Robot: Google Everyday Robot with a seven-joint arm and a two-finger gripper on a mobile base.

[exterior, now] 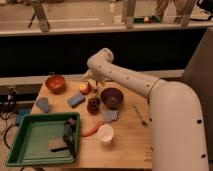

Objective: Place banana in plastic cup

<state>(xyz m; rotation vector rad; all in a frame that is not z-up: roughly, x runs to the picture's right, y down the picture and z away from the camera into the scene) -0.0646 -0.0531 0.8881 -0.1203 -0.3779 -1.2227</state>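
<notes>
Tool [93, 85] low at the far side of the wooden bench [131, 146]
It hangs beside a round reddish apple [84, 88]; its grip cannot be told. The white plastic cup [105, 134] stands nearer, well apart.

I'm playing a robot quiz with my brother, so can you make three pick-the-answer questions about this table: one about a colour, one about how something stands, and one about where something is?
1. What colour is the tray?
A. red
B. green
C. yellow

2. How does the dark bowl stand?
A. right way up
B. on its side
C. upside down

3. Where is the gripper?
A. over the tray
B. inside the dark bowl
C. at the back of the table, close behind the apple

Answers:
1 B: the tray's walls and floor are green.
2 A: the bowl's round opening faces up.
3 C: the arm bends down to the table's far edge, and the gripper ends just behind the apple.
</notes>
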